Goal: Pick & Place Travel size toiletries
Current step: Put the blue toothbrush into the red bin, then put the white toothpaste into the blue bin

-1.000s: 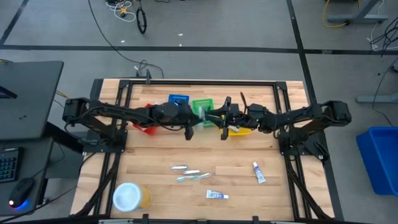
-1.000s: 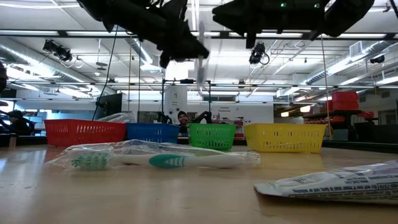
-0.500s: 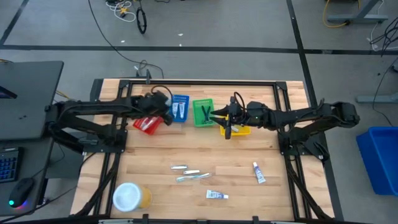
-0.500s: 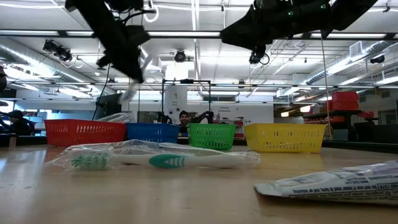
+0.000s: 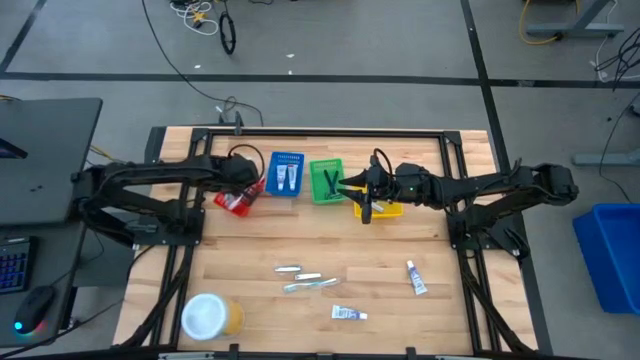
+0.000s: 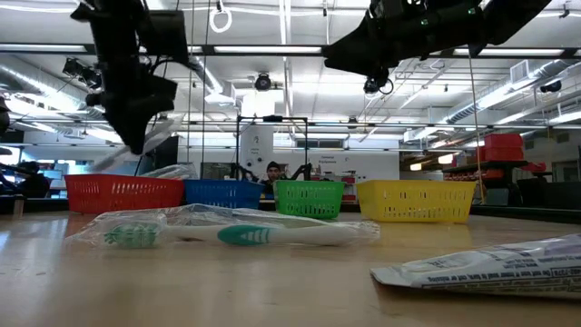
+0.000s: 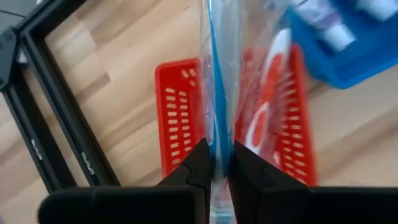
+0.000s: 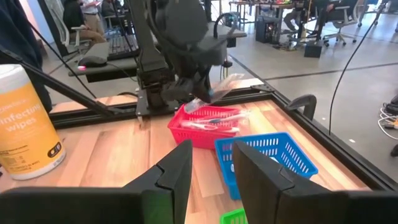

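Left fingers point(image 7: 216, 171) clenched on clear-wrapped toothbrush point(image 7: 219, 81) over red bin point(image 7: 177, 118), right fingers point(image 8: 211, 163) parted, canister point(image 8: 25, 115) reading "infecting wipes"

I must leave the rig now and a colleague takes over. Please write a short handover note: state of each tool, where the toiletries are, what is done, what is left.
Left tool: shut on a packaged toothbrush, held over the red bin.
Right tool: jaws apart with nothing between them, over the yellow bin.
Done: tubes lie in the blue bin, dark items in the green bin, packaged items in the red bin.
Left on the table: two small silvery items, a wrapped toothbrush, one tube near the front, one tube to the right. The yellow jar stands at the front left corner.
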